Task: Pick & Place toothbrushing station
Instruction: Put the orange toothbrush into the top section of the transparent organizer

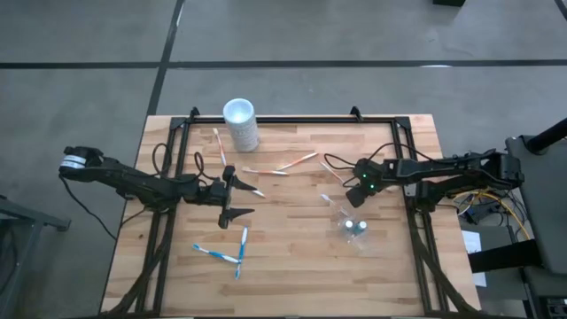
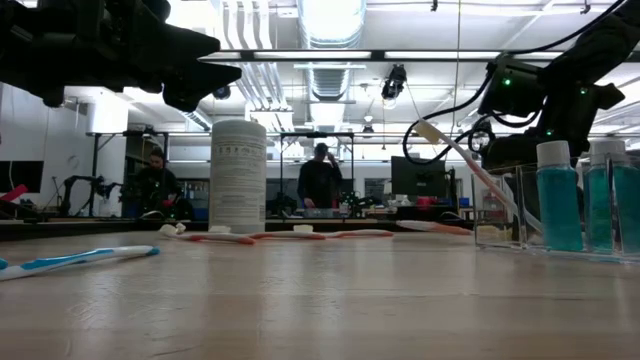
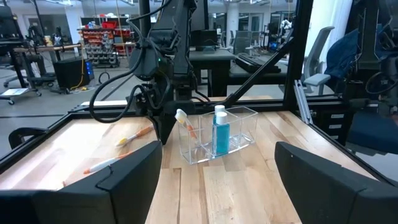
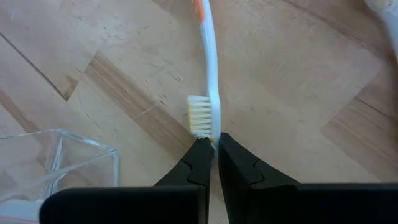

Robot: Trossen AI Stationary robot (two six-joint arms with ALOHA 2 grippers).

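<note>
Wooden tabletop (image 1: 292, 266), toothbrush going into the station
Right tool (image 4: 213, 144) pinches an orange-and-white toothbrush (image 4: 208, 74) by its head beside the clear cup (image 1: 354, 229) at four o'clock, likely for insertion; left tool (image 1: 241, 197) waits open

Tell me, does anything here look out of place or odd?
Yes. The right claw pinches an orange toothbrush by its bristle head, not its handle. Other brushes lie scattered across the table, outside the clear holder.
</note>
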